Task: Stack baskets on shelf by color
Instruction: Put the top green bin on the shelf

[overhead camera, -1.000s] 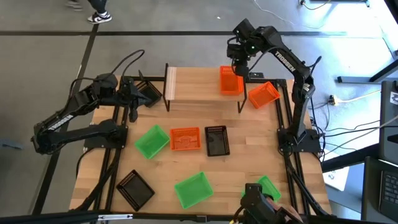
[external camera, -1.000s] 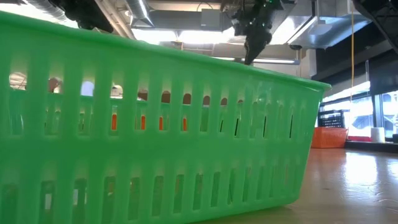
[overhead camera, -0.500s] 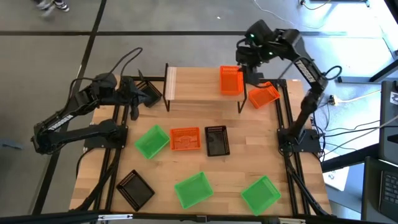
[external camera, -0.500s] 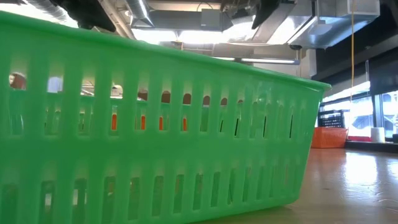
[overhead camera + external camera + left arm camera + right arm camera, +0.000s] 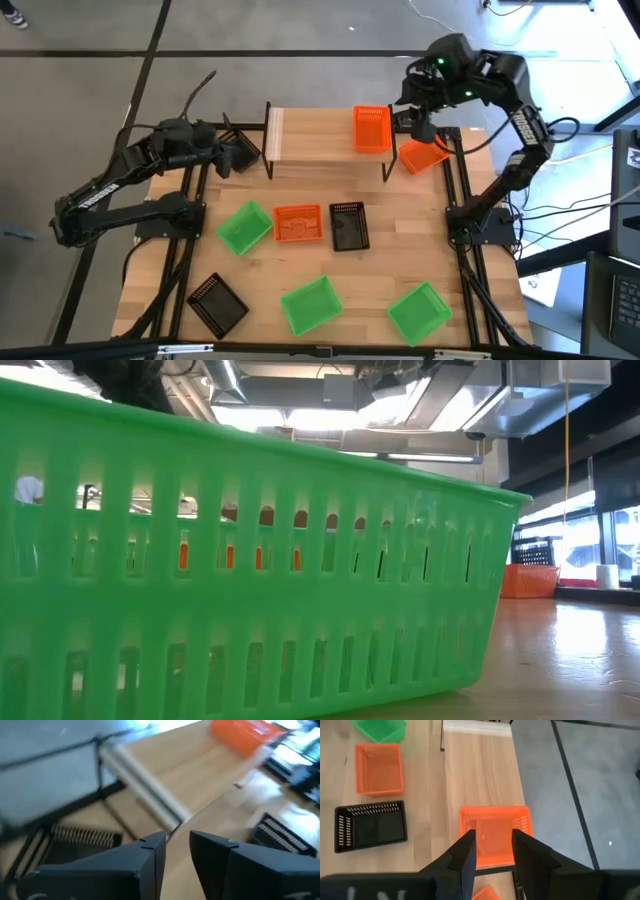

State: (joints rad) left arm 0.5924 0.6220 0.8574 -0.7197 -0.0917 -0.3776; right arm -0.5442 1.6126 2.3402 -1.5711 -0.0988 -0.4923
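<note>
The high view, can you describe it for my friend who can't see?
One orange perforated plastic basket sits on the light-wood plank shelf; the open right gripper hovers beside it. Eight more baskets lie on the wooden tabletop.

One orange basket (image 5: 372,129) sits upright on the wooden shelf's (image 5: 320,138) right end; others (image 5: 297,223) lie scattered.

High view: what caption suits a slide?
One orange basket sits on the shelf; eight more baskets wait around the table.
</note>
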